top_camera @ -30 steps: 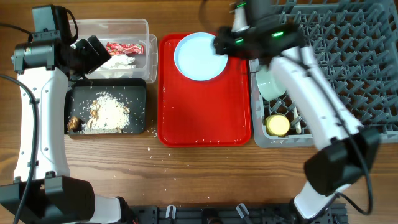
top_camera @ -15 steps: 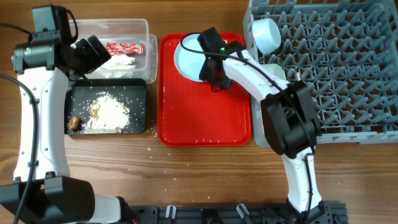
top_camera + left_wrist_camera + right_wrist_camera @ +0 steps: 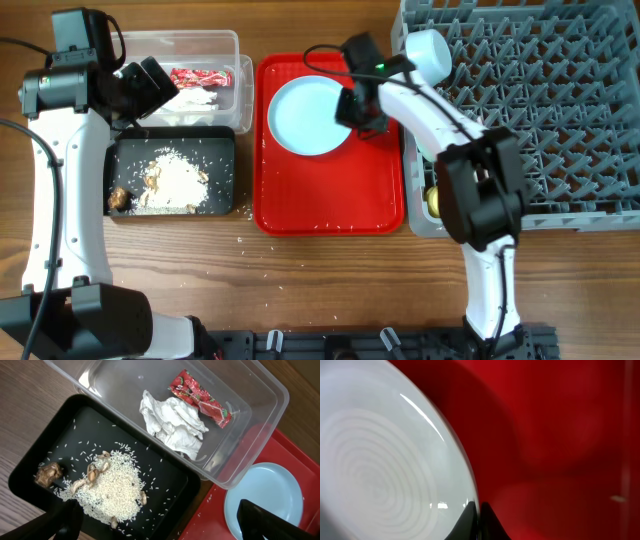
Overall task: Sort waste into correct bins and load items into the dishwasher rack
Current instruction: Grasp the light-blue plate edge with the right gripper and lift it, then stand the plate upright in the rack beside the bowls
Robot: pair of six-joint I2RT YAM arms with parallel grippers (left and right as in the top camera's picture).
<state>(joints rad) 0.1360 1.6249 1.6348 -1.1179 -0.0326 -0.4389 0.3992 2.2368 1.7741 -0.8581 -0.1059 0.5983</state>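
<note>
The step in hand looks to be moving the plate (image 3: 305, 118) off the tray (image 3: 330, 205) and into the rack (image 3: 560, 110). The plate lies on the far half of the tray, and the right gripper (image 3: 362, 108) sits at its right rim. In the right wrist view the jaws are all but together with the rim running in between them, so they read as clamped on the plate.

To do this well, I judge the pinch should reach well over the rim so the plate does not swivel. Then comes a lift clear of the tray lip, a turn onto edge, and a lowering between peg rows. The slot should be away from the cup (image 3: 433, 200) at the rack's near-left corner and the bowl (image 3: 428, 55) at its far-left one.

The left gripper (image 3: 160, 517) hangs over the bins, jaws wide apart and holding nothing.

Only the overhead view gives the whole layout, but there the arm hides the grip itself. The right wrist view shows that grip and little else. The left wrist view shows the sorted waste plainly: the near black bin (image 3: 60, 435) holds rice (image 3: 112, 490) and brown scraps (image 3: 48, 472). The clear bin (image 3: 240, 435) beyond it holds tissue (image 3: 170, 420) and the wrapper (image 3: 200, 397). In the overhead view the left arm partly covers that bin.
</note>
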